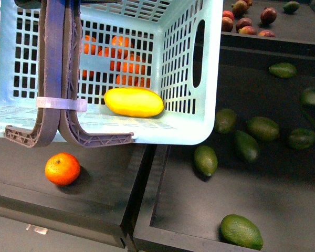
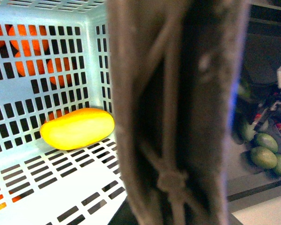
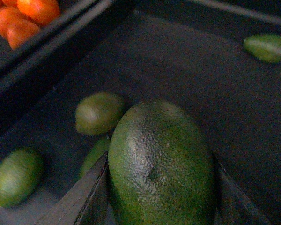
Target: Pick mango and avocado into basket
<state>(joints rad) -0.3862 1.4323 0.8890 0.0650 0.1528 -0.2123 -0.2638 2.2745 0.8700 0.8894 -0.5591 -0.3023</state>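
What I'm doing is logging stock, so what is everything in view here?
Basket: one, pale teal, front left above the trays.
Mango: one, yellow, on the basket floor.
Oranges: one, orange, on the left tray; more behind the basket's lattice.
Avocados: seven, dark green, loose in the right tray.
Held avocado: one, dark green, between the right fingers.
Reddish fruits: several, far right tray.
Trays: three, dark grey.
Right fingers: dark, shut on that avocado; left fingers at the basket's rim.
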